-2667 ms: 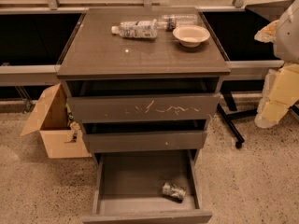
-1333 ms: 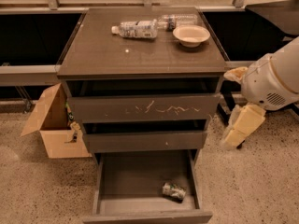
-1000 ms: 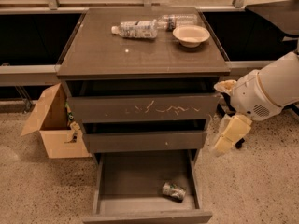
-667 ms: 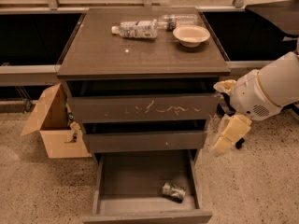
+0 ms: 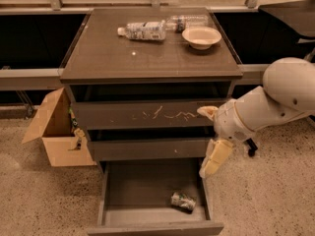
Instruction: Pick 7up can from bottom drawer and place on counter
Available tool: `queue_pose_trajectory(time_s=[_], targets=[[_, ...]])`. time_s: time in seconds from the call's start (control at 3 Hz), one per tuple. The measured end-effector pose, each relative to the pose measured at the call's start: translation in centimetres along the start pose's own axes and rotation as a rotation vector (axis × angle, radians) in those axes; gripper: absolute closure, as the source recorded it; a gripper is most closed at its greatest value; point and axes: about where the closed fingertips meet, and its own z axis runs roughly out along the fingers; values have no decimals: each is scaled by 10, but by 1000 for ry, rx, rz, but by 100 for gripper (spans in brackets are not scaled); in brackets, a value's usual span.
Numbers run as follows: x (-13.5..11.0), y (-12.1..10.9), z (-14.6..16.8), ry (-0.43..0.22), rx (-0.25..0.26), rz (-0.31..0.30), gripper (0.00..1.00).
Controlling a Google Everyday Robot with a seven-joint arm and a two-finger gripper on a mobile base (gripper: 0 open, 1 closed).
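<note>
The 7up can, small and dented, lies on its side at the front right of the open bottom drawer, on its grey floor. My gripper hangs at the right side of the cabinet, level with the middle drawer and above the can. Its two cream fingers stand apart and hold nothing. The white arm reaches in from the right edge. The counter is the dark glossy top of the cabinet.
Two clear plastic bottles lie on the counter at the back, next to a cream bowl. The scratched drawer and middle drawer are slightly open. An open cardboard box stands on the floor at left.
My arm has come in from the right edge, moving left and down to the cabinet's right side. The can and the drawers have not moved.
</note>
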Motion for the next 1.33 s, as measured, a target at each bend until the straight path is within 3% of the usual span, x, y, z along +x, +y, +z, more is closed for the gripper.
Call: queue_pose_trajectory(time_s=[0.33,1.0,1.33], targets=[[15,1,41,-40,-56,-13,0],[51,7,115,-118,-154,26,0],[51,7,115,-118,-154,26,0]])
